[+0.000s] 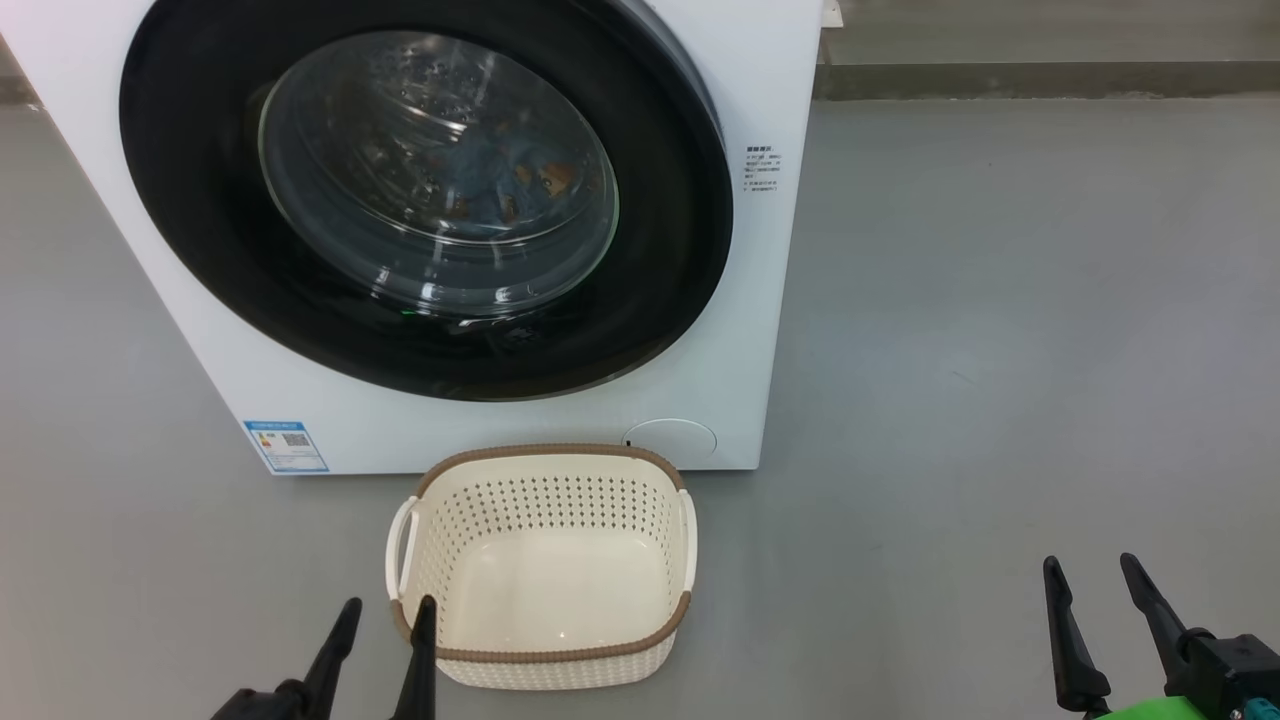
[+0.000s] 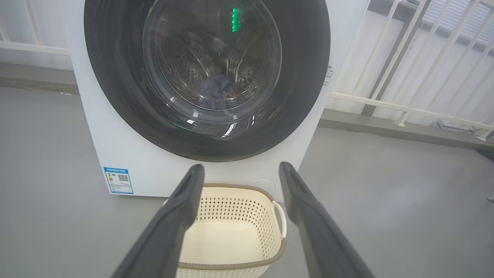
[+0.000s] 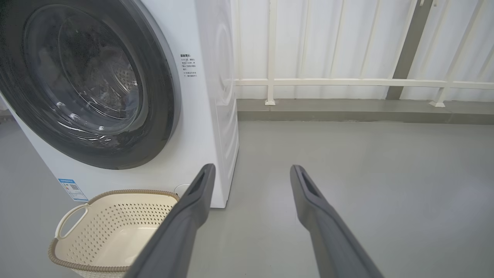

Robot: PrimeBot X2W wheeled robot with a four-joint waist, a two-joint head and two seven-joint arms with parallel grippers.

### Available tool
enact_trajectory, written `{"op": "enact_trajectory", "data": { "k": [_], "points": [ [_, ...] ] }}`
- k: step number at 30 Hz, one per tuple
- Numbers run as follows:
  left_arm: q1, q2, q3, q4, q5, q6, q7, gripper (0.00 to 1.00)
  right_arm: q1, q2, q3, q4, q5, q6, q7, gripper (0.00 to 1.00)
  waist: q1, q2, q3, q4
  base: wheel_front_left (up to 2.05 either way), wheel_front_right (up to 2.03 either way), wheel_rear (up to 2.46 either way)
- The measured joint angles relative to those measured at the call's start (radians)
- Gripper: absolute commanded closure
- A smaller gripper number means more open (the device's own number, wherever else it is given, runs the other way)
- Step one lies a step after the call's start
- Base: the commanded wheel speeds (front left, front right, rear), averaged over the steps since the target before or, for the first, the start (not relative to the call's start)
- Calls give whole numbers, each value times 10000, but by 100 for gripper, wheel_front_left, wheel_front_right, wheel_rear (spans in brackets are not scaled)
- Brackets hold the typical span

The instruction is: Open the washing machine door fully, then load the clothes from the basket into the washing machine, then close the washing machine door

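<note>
left pincer (image 1: 388, 604) sits at 7 o'clock of the head view, wide, both dark fingers pointing to 12. its right fingertip overlaps the near-left corner of the basket (image 1: 545, 452) in that view; contact or not, cannot tell. in the left wrist view the left pincer (image 2: 241, 166) is spread wide, with the basket (image 2: 231, 186) showing in the gap between the fingers. right pincer (image 1: 1089, 560) is at 5 o'clock of the head view, also wide, over bare grey floor (image 1: 1000, 350), well apart from the basket. in the right wrist view the right pincer (image 3: 252, 166) is spread the same way, with the basket (image 3: 131, 191) off at 8 o'clock. the basket stands upright on the floor, its bare cream bottom showing and a white handle on each side, just in front of the washing machine (image 1: 770, 300) at 6 o'clock of the washing machine door (image 1: 180, 200). the door lies flat against the machine front, looks shut, glossy black rim around a bulging glass window. the clothes (image 1: 500, 175) are inside the drum, seen through the glass as blue cloth with orange-brown bits; in the left wrist view the clothes (image 2: 216, 92) lie low in the drum. blue label sticker (image 1: 286, 446) sits at 7 o'clock of the door on the white front, a round cap (image 1: 670, 440) at 5 o'clock, small printed text (image 1: 762, 170) at 3 o'clock. a green light reflection (image 2: 234, 19) sits at 12 o'clock on the glass. a white railing (image 3: 347, 82) runs behind the machine.
</note>
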Motion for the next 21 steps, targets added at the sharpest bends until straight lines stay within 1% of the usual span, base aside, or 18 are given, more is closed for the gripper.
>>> {"op": "enact_trajectory", "data": {
  "k": [9, 10, 15, 17, 19, 21],
  "points": [
    [1, -8, 136, -132, -71, 0, 0, 0, -1, 0, 6, 12, 0, 0, -2, 0, 0, 0, 16, 7, 0, 0, 0],
    [1, -21, 132, -86, -67, 2, 0, 100, -1, 8, 2, 73, -2, 4, 2, 100, 0, 0, 16, 8, 0, 0, 0],
    [300, -165, 35, 460, -77, 2, 4, 100, 38, 146, -4, 750, 0, 6, 21, 100, 0, 0, 20, 10, 0, 0, 0],
    [357, -176, 35, 527, -236, 2, 44, 100, 64, 155, -10, 825, 88, 6, 130, 100, 0, 0, 25, 4, 0, 0, 0],
    [352, -174, 48, 527, -569, 2, 104, 100, 73, 155, -15, 842, 537, 6, 244, 100, 3, 0, 22, -24, 0, 0, 0],
    [350, -171, 65, 529, -798, 2, 169, 100, 73, 155, -13, 842, 725, 6, 274, 100, 5, 0, 19, -37, 0, 0, 0]
  ]
}}
